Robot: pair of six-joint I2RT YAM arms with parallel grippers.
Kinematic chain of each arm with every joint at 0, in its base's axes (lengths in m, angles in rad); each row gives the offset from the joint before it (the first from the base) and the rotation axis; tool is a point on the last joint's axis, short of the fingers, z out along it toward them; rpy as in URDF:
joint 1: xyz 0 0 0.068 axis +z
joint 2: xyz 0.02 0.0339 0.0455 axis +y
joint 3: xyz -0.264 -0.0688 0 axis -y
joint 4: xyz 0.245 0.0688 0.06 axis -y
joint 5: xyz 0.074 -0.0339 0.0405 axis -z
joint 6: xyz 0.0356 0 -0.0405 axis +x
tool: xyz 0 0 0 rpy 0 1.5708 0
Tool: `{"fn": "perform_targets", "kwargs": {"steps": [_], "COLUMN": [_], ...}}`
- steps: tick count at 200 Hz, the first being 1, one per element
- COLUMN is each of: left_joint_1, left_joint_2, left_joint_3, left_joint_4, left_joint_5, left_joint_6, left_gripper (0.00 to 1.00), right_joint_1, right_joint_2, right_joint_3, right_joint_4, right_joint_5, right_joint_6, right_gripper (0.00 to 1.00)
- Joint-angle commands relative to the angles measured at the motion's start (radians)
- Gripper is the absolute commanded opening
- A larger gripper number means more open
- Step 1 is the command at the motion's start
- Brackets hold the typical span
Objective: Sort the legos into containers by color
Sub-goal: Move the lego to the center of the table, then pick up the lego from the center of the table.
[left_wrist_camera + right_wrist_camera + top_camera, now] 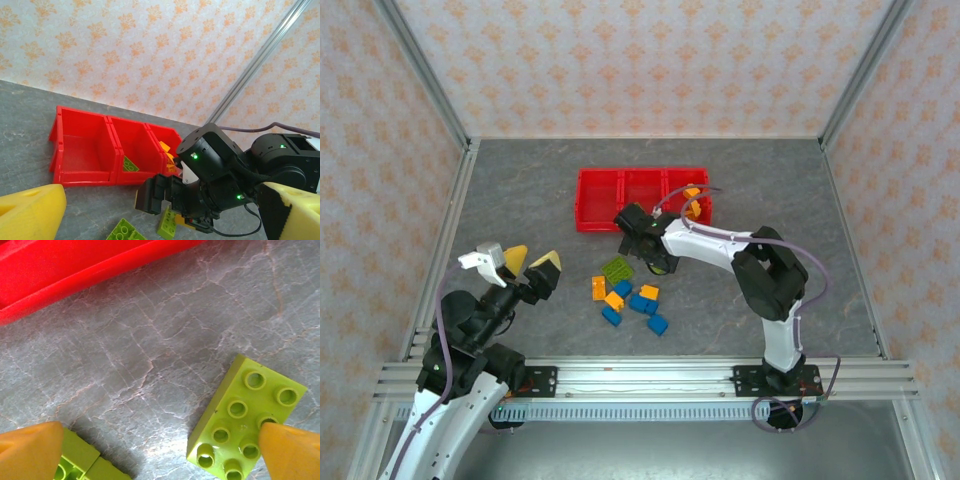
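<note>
I'm partway through the sort. The red tray [595, 222] already has an orange brick [692, 198] in the bin at its right end as the overhead view shows it. A green piece [131, 165] lies in its middle bin. Most of the loose bricks [630, 295], blue, orange and green, sit in a cluster on the table [150, 355] a short way in front of the tray.

The right gripper [160, 455] hangs low over the table just in front of the tray, fingers spread wide and holding nothing. A lime green brick [240, 415] lies studs up under its wrist camera, with one corner beneath the right-hand fingertip. A second green brick [75, 460] sits by the other fingertip. I read this as the line-up for a green pick.

The brick isn't centred between the fingers, so I'd shift the gripper sideways until both fingertips straddle it. Then I'd lower, close on its sides, lift and carry it to the tray's middle bin.

The left gripper [532, 260] is spread too, with nothing in it, raised well apart from the tray and off to the cluster's left.
</note>
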Motion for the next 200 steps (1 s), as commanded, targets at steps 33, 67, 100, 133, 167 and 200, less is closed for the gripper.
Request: {"fn": "perform_targets", "kwargs": {"steps": [33, 67, 100, 133, 167, 200], "left_joint_1": [-0.010, -0.010, -0.009, -0.009, -0.009, -0.009], "left_joint_2": [0.014, 0.025, 0.042, 0.052, 0.047, 0.048], "left_joint_3": [-0.006, -0.008, -0.009, -0.007, -0.009, -0.010], "left_joint_4": [0.037, 0.038, 0.043, 0.043, 0.044, 0.046], "left_joint_5": [0.019, 0.018, 0.023, 0.030, 0.025, 0.021], "left_joint_6": [0.017, 0.017, 0.017, 0.019, 0.020, 0.019], "left_gripper": [0.99, 0.99, 0.99, 0.99, 0.99, 0.99], "right_joint_1": [0.007, 0.016, 0.015, 0.006, -0.008, -0.016], "right_joint_2": [-0.055, -0.070, -0.102, -0.064, -0.050, -0.041], "right_joint_3": [-0.028, -0.013, -0.053, -0.092, -0.109, -0.121], "right_joint_4": [-0.112, -0.175, -0.136, -0.062, -0.038, 0.013], "right_joint_5": [0.108, 0.169, 0.156, 0.081, 0.076, 0.093], "right_joint_6": [-0.021, -0.025, -0.009, -0.013, -0.015, -0.034], "right_gripper": [1.00, 0.99, 0.97, 0.94, 0.92, 0.90]}}
